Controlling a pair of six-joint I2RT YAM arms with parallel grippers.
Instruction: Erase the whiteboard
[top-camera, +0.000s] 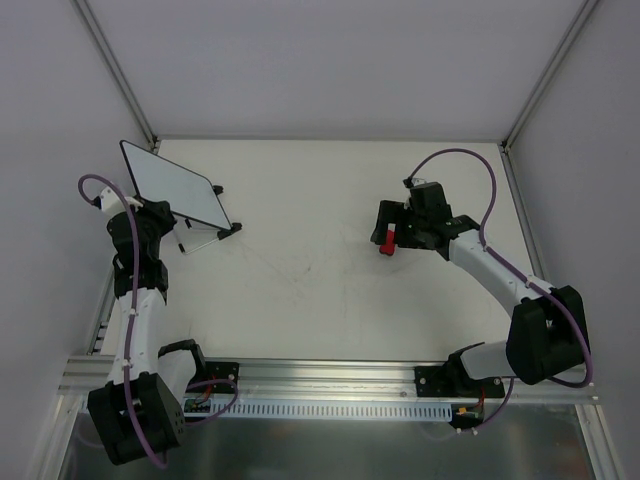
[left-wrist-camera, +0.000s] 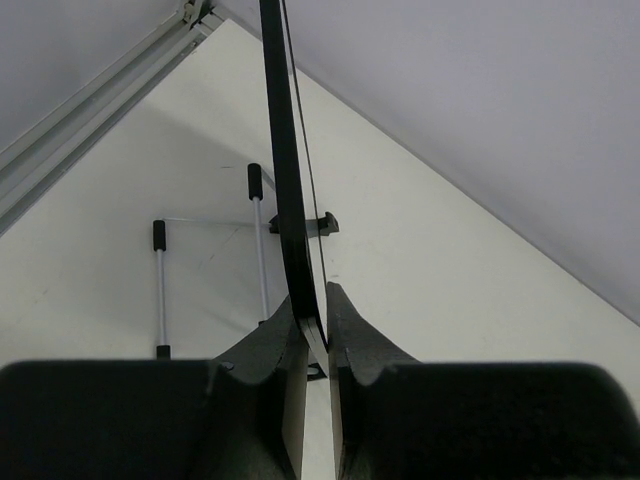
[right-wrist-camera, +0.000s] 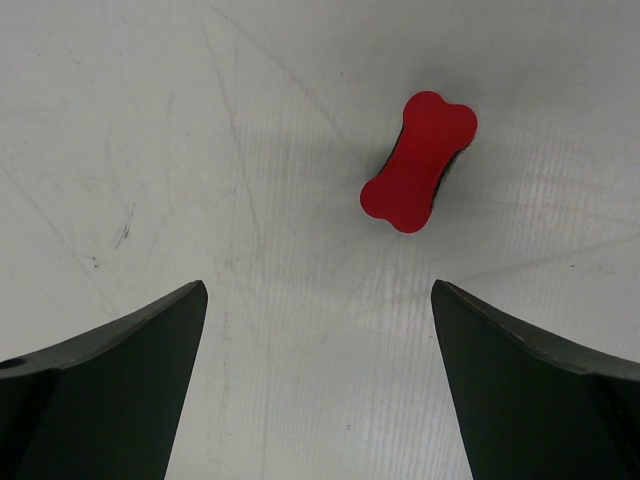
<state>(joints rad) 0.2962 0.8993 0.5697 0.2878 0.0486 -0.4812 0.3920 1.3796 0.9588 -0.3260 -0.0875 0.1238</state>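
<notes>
The whiteboard (top-camera: 175, 187) is stood tilted near the far left corner of the table (top-camera: 320, 310), and its thin black frame is clamped edge-on by the left gripper (left-wrist-camera: 312, 300). The right gripper (right-wrist-camera: 320, 290) is held wide apart over the right half of the table; the red bone-shaped eraser (right-wrist-camera: 420, 160) is seen lying flat just beyond its tips, seemingly untouched

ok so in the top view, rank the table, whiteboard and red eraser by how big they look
1. table, largest
2. whiteboard
3. red eraser, by far the smallest
</notes>
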